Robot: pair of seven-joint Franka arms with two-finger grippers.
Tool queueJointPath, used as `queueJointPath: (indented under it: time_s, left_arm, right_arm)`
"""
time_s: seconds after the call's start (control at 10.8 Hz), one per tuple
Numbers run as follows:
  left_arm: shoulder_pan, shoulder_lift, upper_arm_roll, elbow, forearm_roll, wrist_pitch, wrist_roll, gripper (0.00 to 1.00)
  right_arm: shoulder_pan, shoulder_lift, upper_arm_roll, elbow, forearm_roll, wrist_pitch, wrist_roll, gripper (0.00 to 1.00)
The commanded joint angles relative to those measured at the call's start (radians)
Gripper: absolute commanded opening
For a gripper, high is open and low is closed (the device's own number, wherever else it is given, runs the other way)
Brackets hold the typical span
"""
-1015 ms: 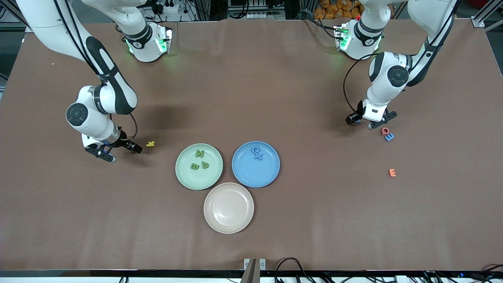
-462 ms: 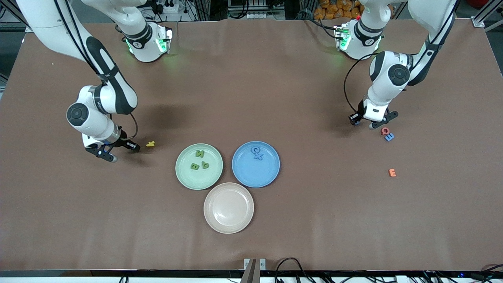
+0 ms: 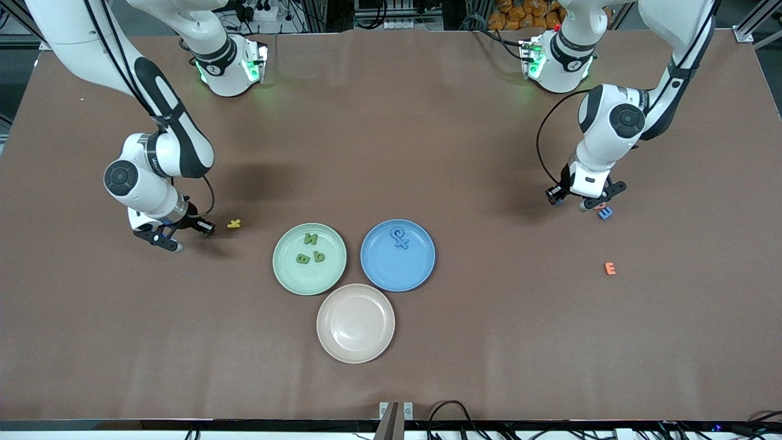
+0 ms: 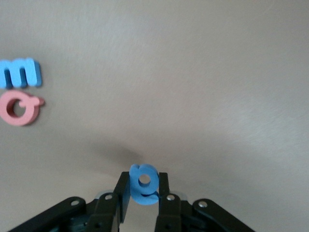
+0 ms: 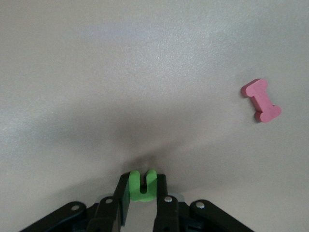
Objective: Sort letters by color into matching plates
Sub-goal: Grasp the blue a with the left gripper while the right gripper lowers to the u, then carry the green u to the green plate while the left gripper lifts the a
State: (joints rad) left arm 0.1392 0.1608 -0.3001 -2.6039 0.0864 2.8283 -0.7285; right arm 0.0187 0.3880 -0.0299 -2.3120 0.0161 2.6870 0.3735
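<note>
My left gripper (image 4: 143, 177) is shut on a small blue letter (image 4: 144, 191) low over the table toward the left arm's end (image 3: 571, 200). Beside it lie a blue letter (image 4: 19, 73) and a pink-red letter (image 4: 19, 107). My right gripper (image 5: 142, 180) is shut on a green letter (image 5: 142, 189) low over the table at the right arm's end (image 3: 186, 237). The mint green plate (image 3: 287, 278) holds three green letters. The blue plate (image 3: 391, 275) holds two blue letters. The beige plate (image 3: 355, 348) is bare.
A yellow letter (image 3: 233, 223) lies between the right gripper and the green plate. An orange letter (image 3: 610, 268) lies nearer the front camera than the left gripper. A pink letter (image 5: 260, 100) shows on the table in the right wrist view.
The right gripper's fingers have closed on the green letter. The left hand, with its fingers drawn together, has shifted toward the blue and pink-red letters and now partly covers the pink-red one.
</note>
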Motion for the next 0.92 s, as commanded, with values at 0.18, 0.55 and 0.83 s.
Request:
queueJointPath:
  time_s: [0.18, 0.55, 0.83]
  left_arm:
    - [-0.015, -0.03, -0.01, 0.145, -0.007, -0.151, -0.012, 0.0]
    - [-0.03, -0.02, -0.01, 0.284, -0.007, -0.305, -0.023, 0.0]
    - [-0.044, -0.023, -0.01, 0.373, -0.007, -0.384, -0.022, 0.0]
  right_arm:
    - [-0.011, -0.008, -0.001, 0.0, -0.016, -0.015, -0.128, 0.11]
    - [-0.014, -0.028, 0.001, 0.072, -0.018, -0.108, -0.353, 0.11]
    - [0.007, -0.032, 0.005, 0.19, -0.013, -0.261, -0.38, 0.08]
